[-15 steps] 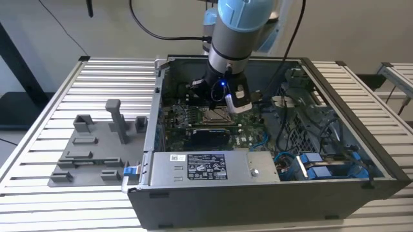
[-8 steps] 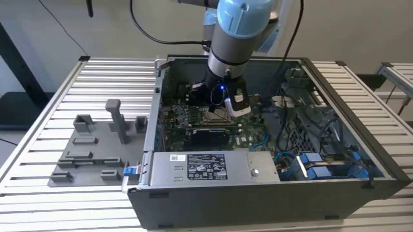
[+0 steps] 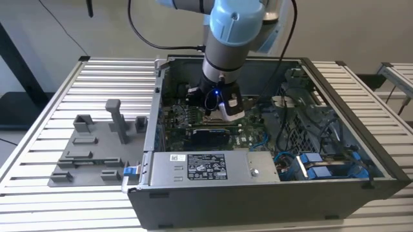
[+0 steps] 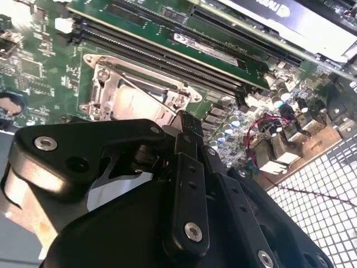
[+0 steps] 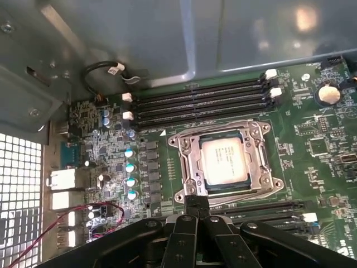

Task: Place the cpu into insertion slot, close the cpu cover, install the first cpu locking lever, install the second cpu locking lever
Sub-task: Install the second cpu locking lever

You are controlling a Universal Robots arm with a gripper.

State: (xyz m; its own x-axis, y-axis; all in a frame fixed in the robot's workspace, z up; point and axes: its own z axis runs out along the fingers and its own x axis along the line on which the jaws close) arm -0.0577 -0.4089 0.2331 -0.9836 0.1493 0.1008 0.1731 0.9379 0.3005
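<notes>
Exterior view: arm plunged into the open computer case (image 3: 335, 159) on the slatted worktop (image 3: 77, 96), gripper (image 3: 218, 112) low over the motherboard (image 3: 193, 126). First wrist view: cpu (image 5: 225, 161) already seated in the insertion slot (image 5: 184, 153), silver frame around it, chip face still bare; levers apparently left to do. Jaws pinched narrow, nothing between them, tip just beside the socket edge. Second wrist view: same narrow tip near the socket corner.
</notes>
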